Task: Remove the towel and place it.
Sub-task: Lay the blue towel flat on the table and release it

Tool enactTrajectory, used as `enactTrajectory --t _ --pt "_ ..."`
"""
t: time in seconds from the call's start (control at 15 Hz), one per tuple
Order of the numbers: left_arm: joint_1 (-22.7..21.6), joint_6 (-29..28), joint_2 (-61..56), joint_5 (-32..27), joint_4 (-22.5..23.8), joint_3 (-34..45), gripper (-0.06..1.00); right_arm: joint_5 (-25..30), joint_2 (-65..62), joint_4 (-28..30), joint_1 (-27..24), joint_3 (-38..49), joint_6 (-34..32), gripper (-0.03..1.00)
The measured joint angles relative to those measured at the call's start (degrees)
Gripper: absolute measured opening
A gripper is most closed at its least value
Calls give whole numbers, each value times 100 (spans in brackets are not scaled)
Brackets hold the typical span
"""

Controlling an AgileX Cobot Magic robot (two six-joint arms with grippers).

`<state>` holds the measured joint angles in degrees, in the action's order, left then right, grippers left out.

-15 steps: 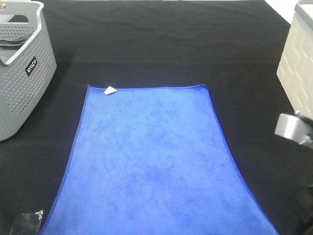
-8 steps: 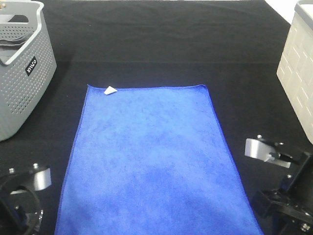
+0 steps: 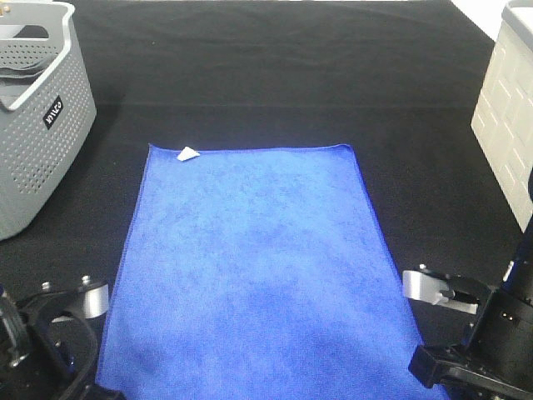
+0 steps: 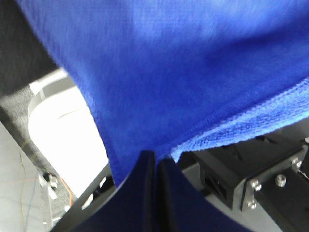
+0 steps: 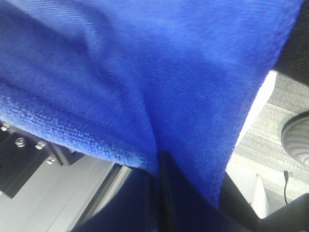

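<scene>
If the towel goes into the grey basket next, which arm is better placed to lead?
Left, probably: the left gripper pinches the towel at its near corner on the grey basket side, while the right gripper pinches the opposite near corner, farther from it.

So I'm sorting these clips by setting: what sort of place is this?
Most likely a robot test bench staged as a laundry spot, not a real home: a plain black cloth covers the whole top, one blue towel is spread out on it, and a grey basket and a white bin stand at the sides.
</scene>
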<state>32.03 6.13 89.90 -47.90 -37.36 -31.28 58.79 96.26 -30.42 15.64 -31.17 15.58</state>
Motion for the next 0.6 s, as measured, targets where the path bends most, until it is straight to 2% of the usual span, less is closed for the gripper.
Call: enactTrajectory --t 0.27,0.33,0.47,0.53,0.6 --pt "0 201 539 -74 17 -223 0 -17 97 6 -17 0 143 1" --pt "0 218 596 -86 80 -223 0 -17 97 34 -23 0 143 4" --pt "0 218 619 -138 258 -223 6 -17 97 264 -46 6 149 13" --pt "0 218 619 -143 264 -223 13 -17 97 309 -46 6 149 16" --pt "0 218 619 -178 235 -223 22 -17 97 401 -46 6 149 26"
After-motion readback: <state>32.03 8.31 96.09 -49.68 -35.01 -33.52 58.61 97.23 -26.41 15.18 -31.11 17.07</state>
